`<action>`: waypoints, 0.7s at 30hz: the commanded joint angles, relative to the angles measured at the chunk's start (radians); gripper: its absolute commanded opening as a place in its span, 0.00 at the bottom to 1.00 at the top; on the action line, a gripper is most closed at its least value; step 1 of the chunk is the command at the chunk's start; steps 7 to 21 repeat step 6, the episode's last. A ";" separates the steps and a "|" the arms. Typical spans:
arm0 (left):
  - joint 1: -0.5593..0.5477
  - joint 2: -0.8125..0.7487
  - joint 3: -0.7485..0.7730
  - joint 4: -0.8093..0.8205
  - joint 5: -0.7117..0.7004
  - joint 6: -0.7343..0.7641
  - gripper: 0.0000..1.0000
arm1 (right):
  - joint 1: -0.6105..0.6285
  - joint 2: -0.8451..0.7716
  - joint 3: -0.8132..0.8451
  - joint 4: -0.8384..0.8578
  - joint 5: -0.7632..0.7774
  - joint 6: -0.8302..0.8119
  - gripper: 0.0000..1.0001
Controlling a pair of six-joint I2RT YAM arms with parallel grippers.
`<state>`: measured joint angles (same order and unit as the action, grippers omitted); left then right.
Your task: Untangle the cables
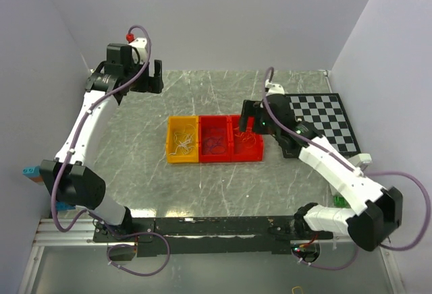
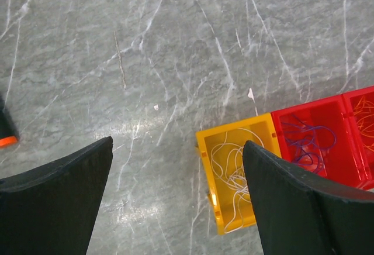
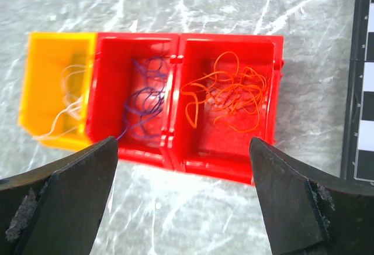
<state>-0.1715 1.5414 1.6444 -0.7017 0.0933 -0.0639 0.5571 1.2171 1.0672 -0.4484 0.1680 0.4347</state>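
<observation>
Three small bins stand in a row mid-table. The yellow bin (image 1: 183, 140) holds the white cable (image 2: 232, 170). The middle red bin (image 1: 215, 139) holds the purple-blue cable (image 3: 144, 103). The right red bin (image 1: 247, 142) holds the orange cable (image 3: 229, 94), lying loose. My right gripper (image 3: 182, 199) hovers high above that right bin (image 3: 231, 106), open and empty. My left gripper (image 2: 177, 199) hangs open and empty over bare table at the far left, well away from the yellow bin (image 2: 205, 150).
A black-and-white checkerboard (image 1: 324, 122) lies at the right, behind my right arm. The marbled grey tabletop (image 1: 202, 92) is walled at the back and both sides. A dark rail (image 1: 216, 226) runs along the near edge.
</observation>
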 commanded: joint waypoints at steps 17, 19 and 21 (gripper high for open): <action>0.030 -0.043 -0.028 0.054 -0.043 -0.017 0.97 | -0.107 -0.191 -0.033 -0.107 -0.119 -0.018 1.00; 0.030 -0.043 -0.028 0.054 -0.043 -0.017 0.97 | -0.107 -0.191 -0.033 -0.107 -0.119 -0.018 1.00; 0.030 -0.043 -0.028 0.054 -0.043 -0.017 0.97 | -0.107 -0.191 -0.033 -0.107 -0.119 -0.018 1.00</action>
